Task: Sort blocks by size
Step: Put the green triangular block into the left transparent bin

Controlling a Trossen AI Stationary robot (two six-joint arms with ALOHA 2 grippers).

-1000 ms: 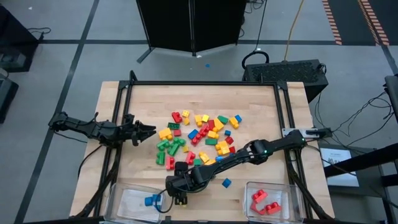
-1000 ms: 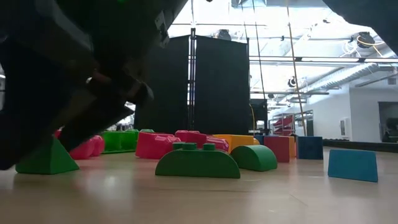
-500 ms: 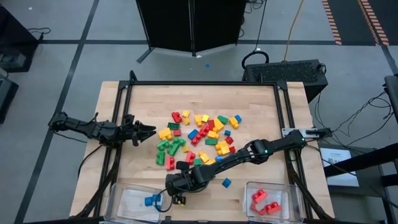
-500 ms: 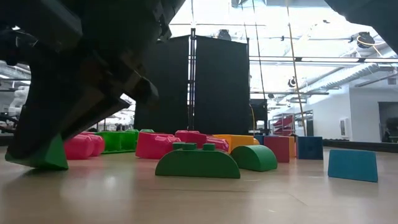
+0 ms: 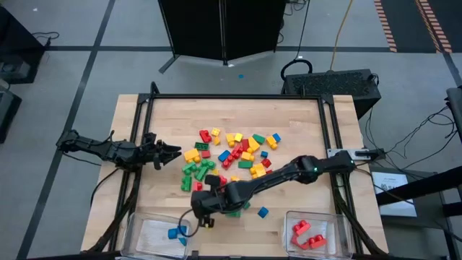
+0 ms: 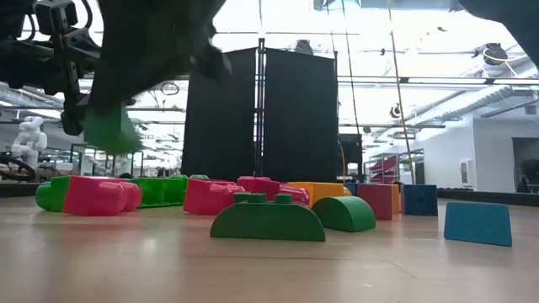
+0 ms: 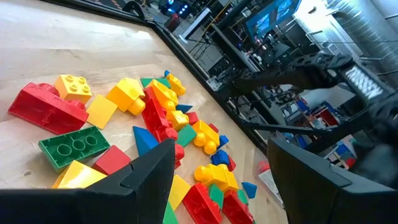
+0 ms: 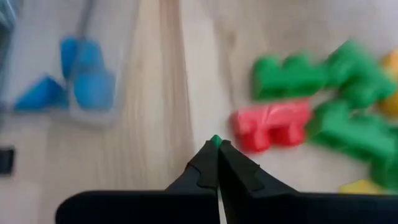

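The blocks (image 5: 229,154) sat in a loose heap around the middle of the bench (image 5: 166,119): red, yellow, green and blue studded bricks, some stubby cubes, some longer ones, a few wedges and rounded arch pieces. One blue block (image 5: 263,212) lay apart near the front edge. In the low view a small green wedge (image 6: 112,130) hung off the surface, pinched in the right gripper (image 5: 203,214), whose fingers were closed right down, with just a sliver of green (image 8: 215,140) showing at the tips in the right wrist view. The left gripper (image 5: 173,152) waited at the left edge of the heap, fingers spread apart.

Two clear bins stood at the front: the left bin (image 5: 148,230) held blue pieces, the right bin (image 5: 328,225) held red ones.

The bench was pale butcher-block wood in a black frame, standing on a grey floor with dark tape lines. Behind it stood a black panel (image 6: 283,114), and further back a bright workshop hall with white beams. No writing I could read anywhere.
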